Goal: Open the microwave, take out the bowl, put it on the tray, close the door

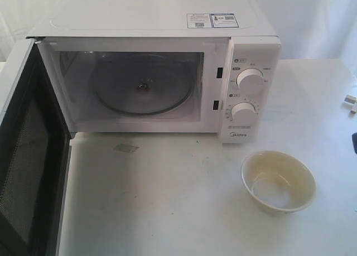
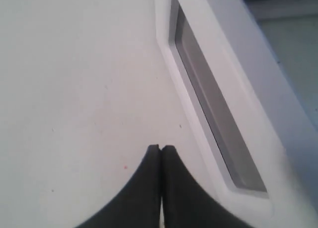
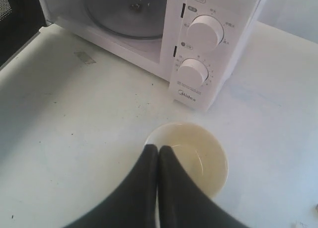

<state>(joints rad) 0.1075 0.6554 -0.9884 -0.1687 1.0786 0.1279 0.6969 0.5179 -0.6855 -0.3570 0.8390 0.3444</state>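
The white microwave (image 1: 139, 16) stands at the back of the table with its door (image 1: 28, 155) swung wide open to the left. Its cavity holds only the glass turntable (image 1: 142, 88). The cream bowl (image 1: 279, 180) sits empty on the table in front of the dial panel (image 1: 249, 88). No tray shows in any view. Only a small part of my right gripper shows in the exterior view. My right gripper (image 3: 158, 147) is shut and empty, hovering back from the bowl (image 3: 198, 153) and facing the microwave (image 3: 208, 49). My left gripper (image 2: 161, 147) is shut and empty beside a white panel with a grey window (image 2: 213, 109).
The white table (image 1: 167, 211) carries a small grey patch (image 1: 126, 148) in front of the cavity. Small white and dark bits of my right gripper show at the exterior view's right edge. The open door juts forward along the left side.
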